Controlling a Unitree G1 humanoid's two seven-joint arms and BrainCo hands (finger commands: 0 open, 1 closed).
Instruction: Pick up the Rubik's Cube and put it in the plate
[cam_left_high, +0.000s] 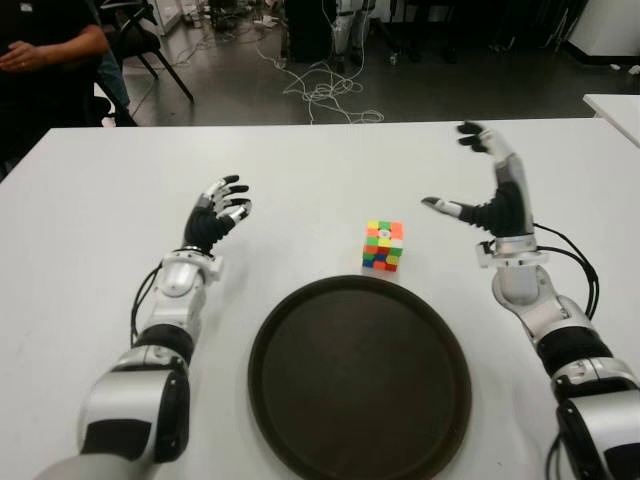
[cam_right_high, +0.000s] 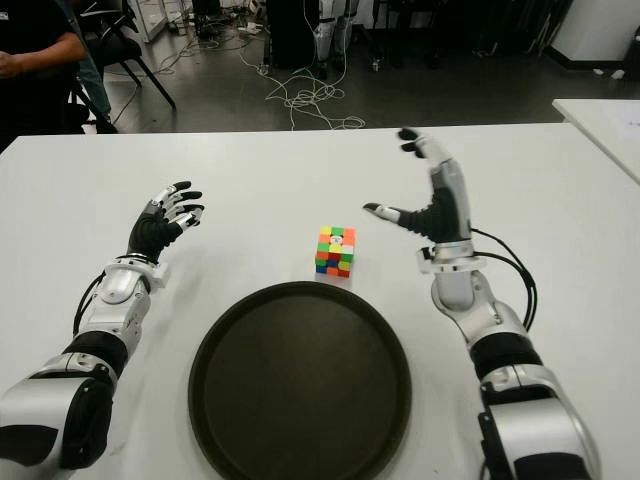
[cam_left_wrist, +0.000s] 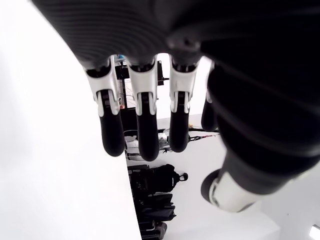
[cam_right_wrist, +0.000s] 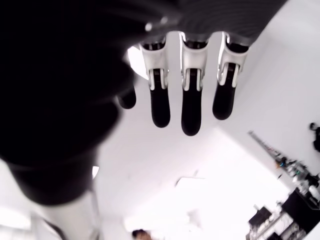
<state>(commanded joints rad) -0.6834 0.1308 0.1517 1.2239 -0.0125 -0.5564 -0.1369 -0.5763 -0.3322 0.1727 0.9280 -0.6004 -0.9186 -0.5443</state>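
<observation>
With right hand (cam_left_high: 495, 200) splayed and empty, slide toward the multicoloured plastic Rubik's Cube (cam_left_high: 383, 245) just off the thumb tip, beside the round dark-brown plate (cam_left_high: 360, 375), left hand (cam_left_high: 215, 215) loosely open, idle.

Illumination is even and bright from overhead: the white matte desk (cam_left_high: 300, 170) reads near-uniform, with only a small soft shadow at the base of the multicoloured Rubik's Cube (cam_left_high: 384, 245) and a faint sheen on the dark brown round plastic plate (cam_left_high: 300, 440). The floor behind the desk is dimmer. Both wrist views are overexposed to white behind the black-and-white robot hands, whose near palm surfaces (cam_left_wrist: 260, 75) are dark and out of focus.
</observation>
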